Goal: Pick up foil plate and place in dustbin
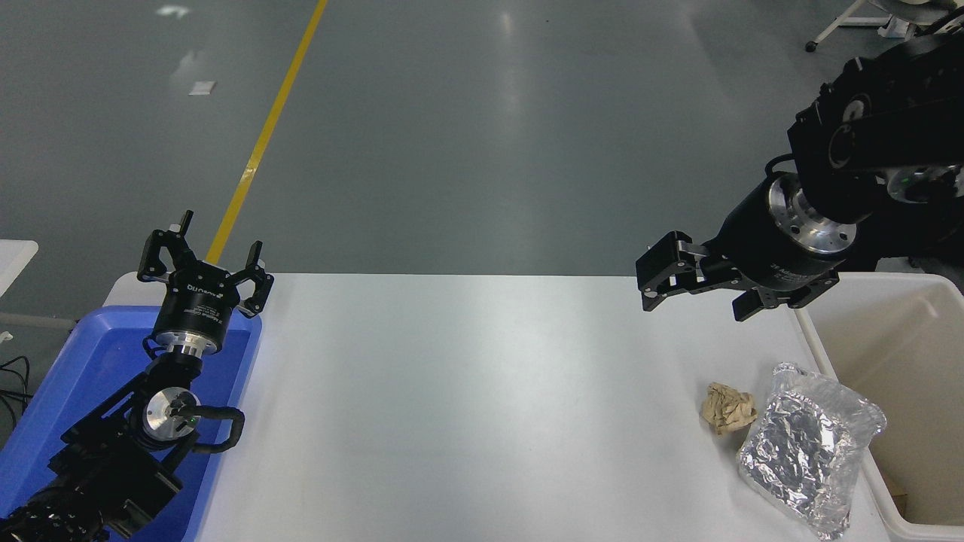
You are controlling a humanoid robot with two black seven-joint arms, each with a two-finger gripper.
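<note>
The foil plate (809, 448), shiny crinkled silver, lies on the white table (467, 406) at the right, right beside the left wall of the dustbin (896, 361), a cream-white tub at the right edge. My right gripper (697, 293) hangs open and empty in the air above the table's far right part, beyond the plate and well above it. My left gripper (205, 260) is open and empty, parked over the blue tray at the lower left.
A small crumpled tan paper ball (727, 407) lies just left of the foil plate. A blue plastic tray (241, 354) sits at the table's left edge under the left arm. Grey floor with a yellow line lies beyond the table.
</note>
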